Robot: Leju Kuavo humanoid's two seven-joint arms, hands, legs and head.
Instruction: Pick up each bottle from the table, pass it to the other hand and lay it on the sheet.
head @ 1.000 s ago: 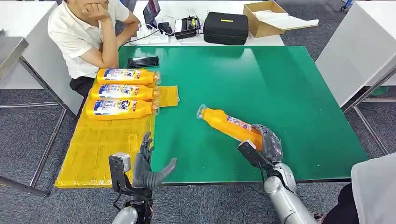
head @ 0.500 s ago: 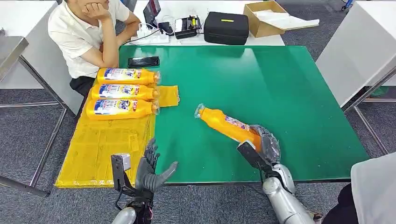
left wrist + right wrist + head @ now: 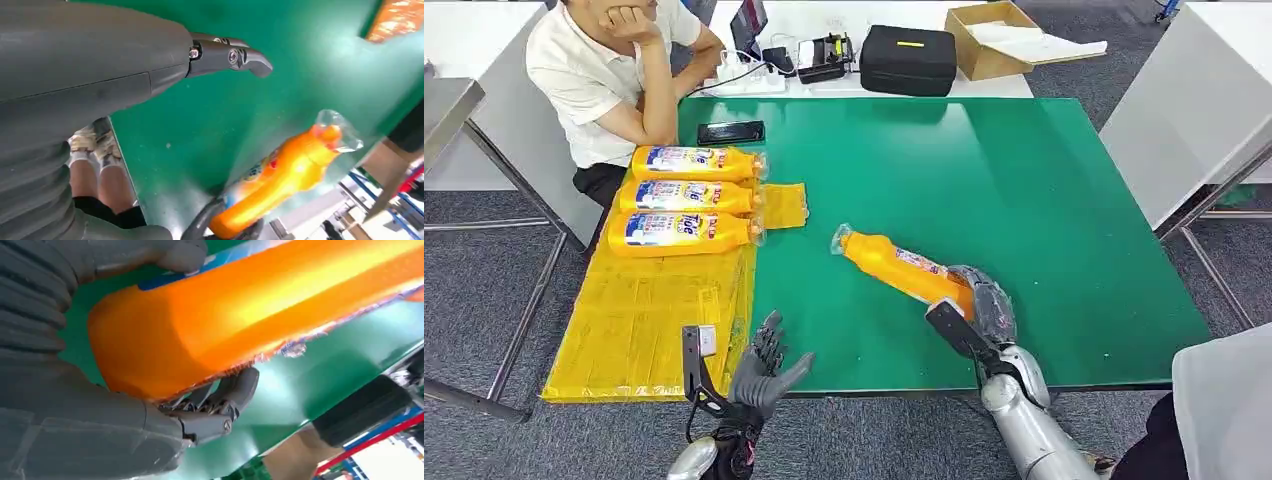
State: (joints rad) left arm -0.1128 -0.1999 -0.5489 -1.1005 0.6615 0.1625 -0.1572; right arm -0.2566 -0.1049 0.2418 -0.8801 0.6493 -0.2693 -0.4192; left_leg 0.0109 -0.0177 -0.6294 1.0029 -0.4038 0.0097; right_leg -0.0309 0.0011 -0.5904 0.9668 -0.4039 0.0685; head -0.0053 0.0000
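The fingers [image 3: 235,385] of the right hand [image 3: 982,305] are clamped around the base end of an orange bottle [image 3: 902,267]. In the right wrist view the thumb and the dark fingers wrap this end from both sides, so the grip looks firm. The bottle is tilted; its capped neck, in clear wrap, points toward 10 o'clock over the green worktop [image 3: 1024,180]. Whether the neck touches the worktop or is a little above it, I cannot tell.

The fingers [image 3: 767,345] of the left hand [image 3: 759,375] are apart and hold nothing. This hand is at the near edge of the worktop, at about 8 o'clock from the bottle, with the palm turned toward it. The two are near but not touching.

Further out, the yellow sheet [image 3: 644,320] hangs over the left edge of the worktop. Three bottles [image 3: 686,195] already lie on its far part, side by side, at about 10 o'clock from the held one. A person [image 3: 604,70] sits behind them, leaning on the far corner, with a phone [image 3: 731,132] close by.

So I judge three bottles are finished and the fourth is picked up. What is left for it is the pass to the left hand and then laying it on the sheet, where free place is on the near part
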